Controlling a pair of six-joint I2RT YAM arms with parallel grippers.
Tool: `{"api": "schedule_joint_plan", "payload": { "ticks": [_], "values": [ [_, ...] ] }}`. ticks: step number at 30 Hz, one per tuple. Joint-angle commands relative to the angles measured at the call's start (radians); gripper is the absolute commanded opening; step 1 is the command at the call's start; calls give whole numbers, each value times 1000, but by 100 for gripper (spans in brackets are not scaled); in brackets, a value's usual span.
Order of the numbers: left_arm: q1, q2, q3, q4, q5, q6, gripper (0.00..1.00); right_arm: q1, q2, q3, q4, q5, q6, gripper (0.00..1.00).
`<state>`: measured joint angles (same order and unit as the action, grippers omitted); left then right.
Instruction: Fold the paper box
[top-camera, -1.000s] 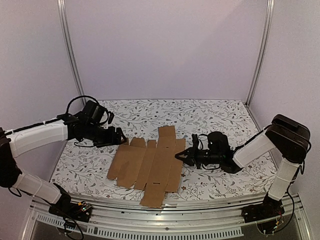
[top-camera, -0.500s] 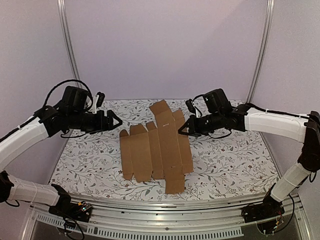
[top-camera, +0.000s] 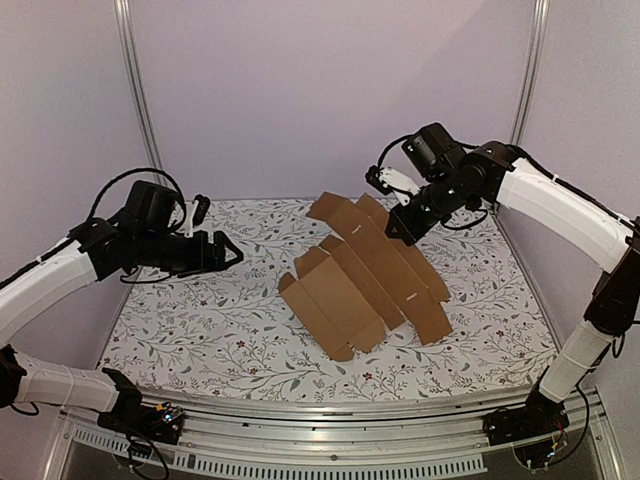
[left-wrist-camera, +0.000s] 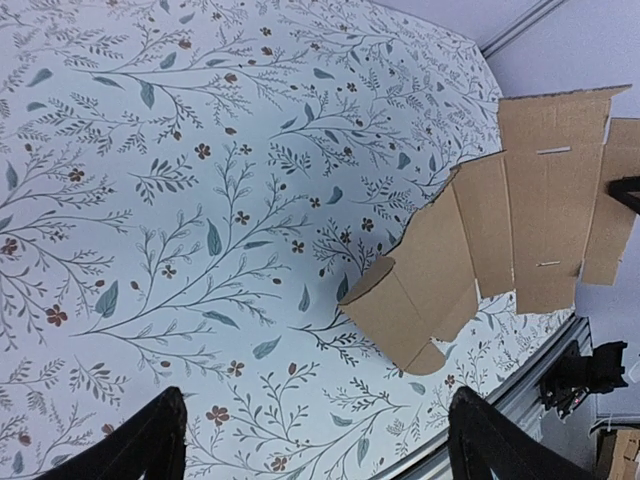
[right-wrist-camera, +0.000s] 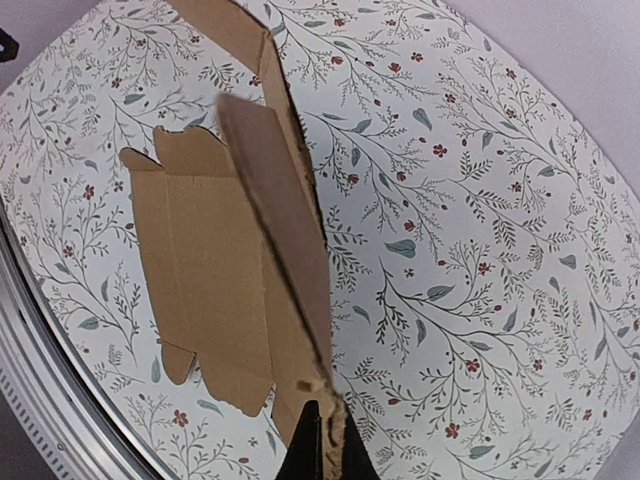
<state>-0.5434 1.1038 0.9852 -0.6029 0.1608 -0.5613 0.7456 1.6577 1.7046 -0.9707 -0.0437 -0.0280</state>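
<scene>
Fingers of the left arm (left-wrist-camera: 150, 445) stand spread above the floral surface (top-camera: 200, 330), well apart from the paper box (top-camera: 360, 275) at centre, which slopes up from the surface to its far flap, pinched by the right fingers (right-wrist-camera: 312, 455).

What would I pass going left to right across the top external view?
In order: left arm's white forearm → open left claw → paper box, one side lifted → right arm's white forearm. The right claw overlaps the box, so it is left out.
</scene>
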Motion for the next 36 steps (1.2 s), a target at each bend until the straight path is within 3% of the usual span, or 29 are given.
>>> {"api": "schedule_joint_plan", "payload": {
  "ticks": [1, 10, 17, 20, 23, 30, 36],
  "values": [
    [-15, -1, -19, 10, 26, -3, 89, 40, 96, 140, -177, 135, -289, 0],
    [-48, -41, -25, 6, 23, -40, 89, 112, 280, 384, -394, 156, -640, 0],
    [-68, -7, 26, 54, 69, -54, 88, 146, 369, 473, -408, 148, -725, 0],
    [-77, 40, 50, 88, 85, -49, 83, 165, 393, 474, -396, 134, -735, 0],
    [-82, 90, 75, 119, 87, -28, 68, 174, 412, 475, -389, 120, -733, 0],
    [-96, 219, 145, 192, 135, 25, 0, 193, 418, 466, -387, 111, -705, 0],
    [-147, 300, 164, 267, 235, 64, 0, 194, 405, 435, -359, 60, -672, 0]
  ]
}}
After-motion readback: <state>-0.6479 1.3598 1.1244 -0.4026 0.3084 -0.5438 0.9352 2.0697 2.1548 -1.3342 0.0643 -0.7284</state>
